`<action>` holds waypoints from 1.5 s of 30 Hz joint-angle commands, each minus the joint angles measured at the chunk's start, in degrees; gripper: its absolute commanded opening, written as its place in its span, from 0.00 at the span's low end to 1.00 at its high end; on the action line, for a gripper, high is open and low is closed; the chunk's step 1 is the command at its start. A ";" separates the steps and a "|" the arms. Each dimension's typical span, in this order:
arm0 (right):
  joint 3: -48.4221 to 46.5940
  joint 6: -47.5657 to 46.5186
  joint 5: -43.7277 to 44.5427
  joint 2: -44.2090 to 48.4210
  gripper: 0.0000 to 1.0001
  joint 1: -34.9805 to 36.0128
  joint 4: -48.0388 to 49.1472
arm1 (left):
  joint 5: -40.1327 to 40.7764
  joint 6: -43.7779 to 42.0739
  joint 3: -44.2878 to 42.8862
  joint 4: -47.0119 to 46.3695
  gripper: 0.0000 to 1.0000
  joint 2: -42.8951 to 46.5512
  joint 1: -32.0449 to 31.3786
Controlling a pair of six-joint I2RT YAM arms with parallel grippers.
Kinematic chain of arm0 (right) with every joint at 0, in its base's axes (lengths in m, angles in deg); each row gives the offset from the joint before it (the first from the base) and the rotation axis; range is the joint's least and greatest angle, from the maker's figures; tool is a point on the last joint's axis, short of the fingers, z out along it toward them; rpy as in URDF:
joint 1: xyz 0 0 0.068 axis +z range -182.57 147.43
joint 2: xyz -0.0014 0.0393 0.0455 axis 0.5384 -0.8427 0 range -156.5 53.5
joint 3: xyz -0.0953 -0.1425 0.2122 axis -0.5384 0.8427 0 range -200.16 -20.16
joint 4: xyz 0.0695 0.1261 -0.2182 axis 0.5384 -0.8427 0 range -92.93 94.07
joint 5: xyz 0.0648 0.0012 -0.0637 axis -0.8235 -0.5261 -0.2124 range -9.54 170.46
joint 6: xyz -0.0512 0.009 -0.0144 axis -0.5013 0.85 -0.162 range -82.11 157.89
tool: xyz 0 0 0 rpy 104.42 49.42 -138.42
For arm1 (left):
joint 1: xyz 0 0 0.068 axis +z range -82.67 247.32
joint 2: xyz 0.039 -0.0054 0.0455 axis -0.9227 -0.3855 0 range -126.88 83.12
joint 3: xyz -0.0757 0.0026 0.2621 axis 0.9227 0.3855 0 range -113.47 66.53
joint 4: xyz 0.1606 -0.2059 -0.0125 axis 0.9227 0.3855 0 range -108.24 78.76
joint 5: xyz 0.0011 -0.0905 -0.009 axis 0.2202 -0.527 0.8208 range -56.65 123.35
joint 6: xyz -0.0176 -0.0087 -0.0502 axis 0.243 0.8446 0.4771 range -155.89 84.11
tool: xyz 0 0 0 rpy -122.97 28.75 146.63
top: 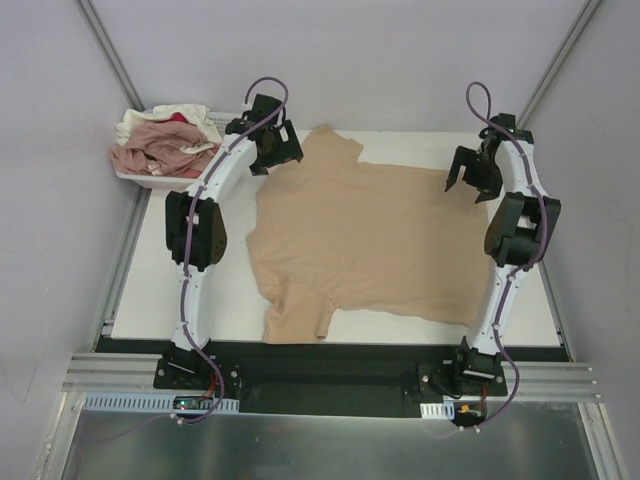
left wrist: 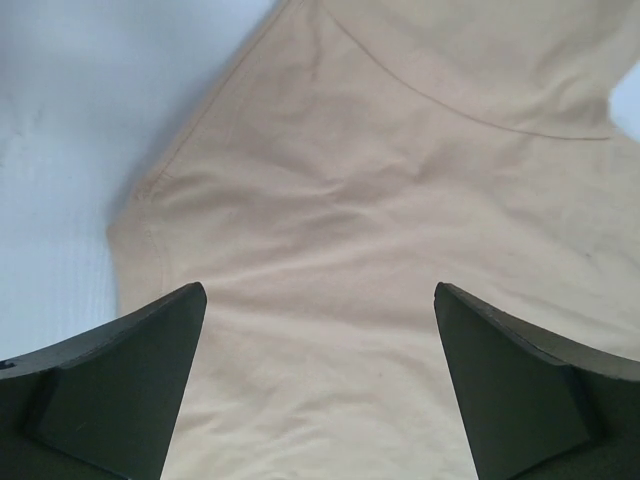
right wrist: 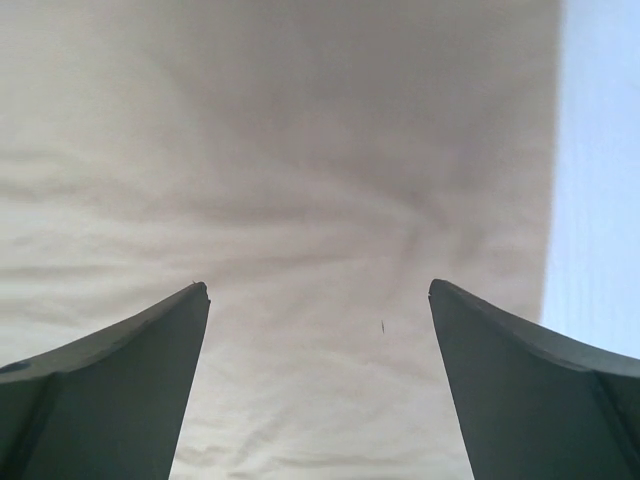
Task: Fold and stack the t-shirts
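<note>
The left arm (top: 205, 225) rises from its base at the near left, elbow bent, forearm reaching forward and slightly right. Its wrist tips the left pincer (top: 277, 158) downward, jaws spread wide. Left wrist view: both dark fingers (left wrist: 120, 380) sit in the lower corners, tips well apart. The right arm (top: 515, 235) rises from its base at the near right, leans outward, elbow up, forearm running forward. The right pincer (top: 469, 186) hangs angled down and toward the left, jaws spread wide too. Right wrist view: two dark fingers (right wrist: 530, 380) in the lower corners, well apart. Both pincers sit far from the bases, well apart from each other, neither closed on anything.
</note>
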 commanded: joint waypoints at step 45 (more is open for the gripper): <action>92.63 34.43 8.94 96.31 0.97 -14.01 -0.85 | 0.18 29.57 95.64 -9.36 0.07 69.40 -33.92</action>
